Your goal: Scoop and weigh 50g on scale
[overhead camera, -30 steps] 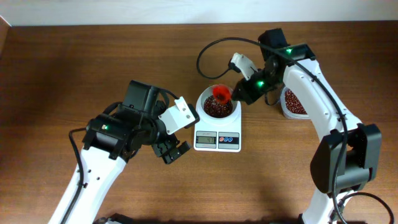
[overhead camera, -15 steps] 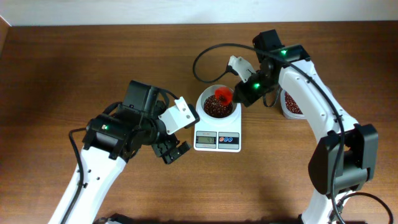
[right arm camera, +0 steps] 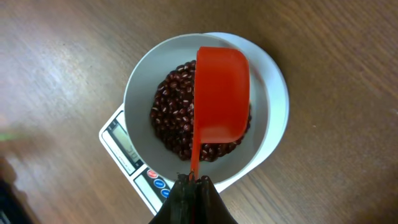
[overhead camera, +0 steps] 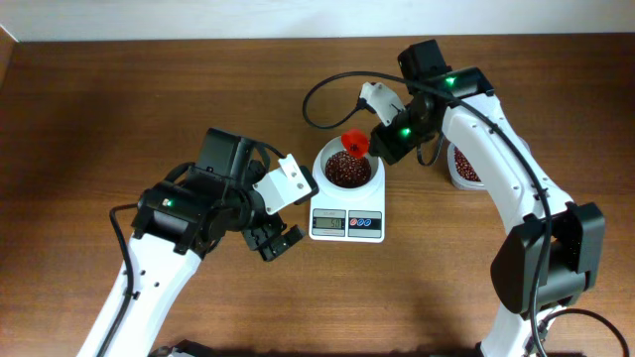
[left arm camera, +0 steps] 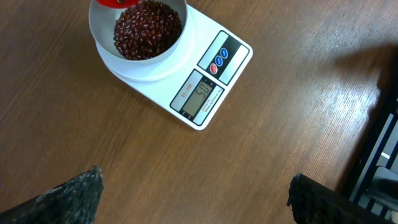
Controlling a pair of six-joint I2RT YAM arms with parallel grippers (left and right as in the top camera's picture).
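The scale [overhead camera: 346, 224] lies flat near the middle of the table [overhead camera: 149, 99], with its grey display and its red and blue buttons at its 6 o'clock end. The digits are clear enough to read. A white bowl [overhead camera: 319, 169] stands on its 12 o'clock end, holding dark red beans [overhead camera: 342, 173].

A red scoop [overhead camera: 354, 145] hangs over the bowl's 12 o'clock rim. In the right wrist view its cup covers part of the beans and its thin handle runs back into the right end effector [overhead camera: 383, 147], which is clenched on that handle, at 2 o'clock from the bowl.

A clear tub of red beans [overhead camera: 466, 164] stands at 3 o'clock from the bowl, partly hidden by the right arm.

The left end effector [overhead camera: 278, 241] hovers above bare wood at 8 o'clock from the scale. Its fingers are spread wide and grasp nothing.
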